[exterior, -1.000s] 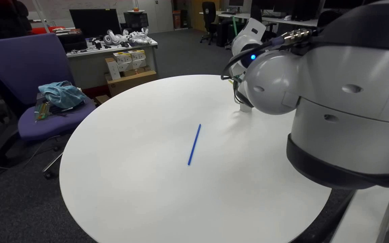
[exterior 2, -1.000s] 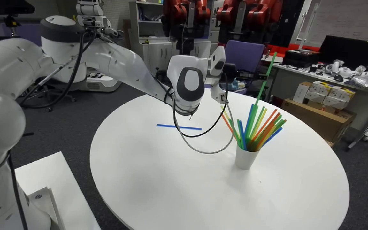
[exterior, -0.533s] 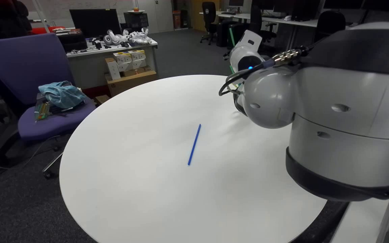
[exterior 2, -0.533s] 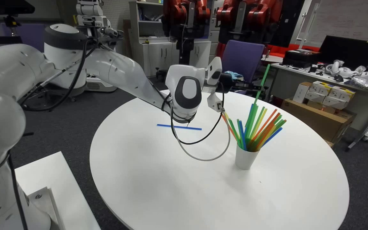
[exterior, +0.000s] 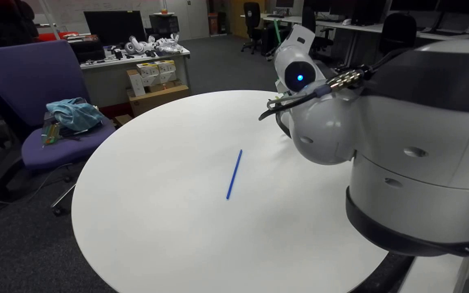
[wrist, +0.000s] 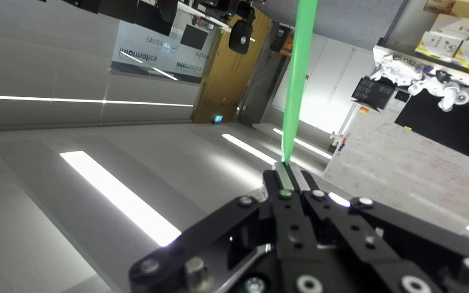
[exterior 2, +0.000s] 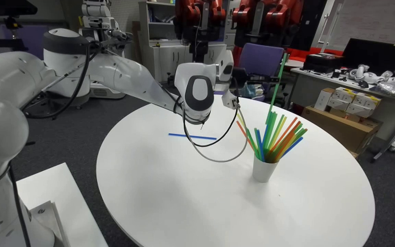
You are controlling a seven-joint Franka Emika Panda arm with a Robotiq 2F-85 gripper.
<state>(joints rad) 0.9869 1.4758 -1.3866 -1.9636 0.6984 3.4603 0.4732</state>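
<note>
Plainly, the jaws of the gripper (wrist: pixel 289 175) are pinching a green straw (wrist: pixel 298 77), nearly pressed together on its thin width. The green straw looks like a slim plastic tube and slants above the table (exterior 2: pixel 183 206); its lower end overlaps a bunch of coloured straws (exterior 2: pixel 279 139) fanning out of a white, tapering cup (exterior 2: pixel 264 172). Round, white and smooth, the table bears a straight blue straw (exterior: pixel 234 174) lying flat, well apart from the cup.

The arm (exterior 2: pixel 129 73), built of smooth white shells with dark bands, reaches over the table with its elbow raised, its forearm sloping down to the wrist and the gripper held out roughly level. A grey cable (exterior 2: pixel 221 161) sags in a loop beneath.

Whether the green straw's lower tip touches the bunch is hard to make out. In an exterior view a rounded joint (exterior: pixel 324 134) hides the cup and much of the gripper; in the wrist view the green straw runs off the top edge.
</note>
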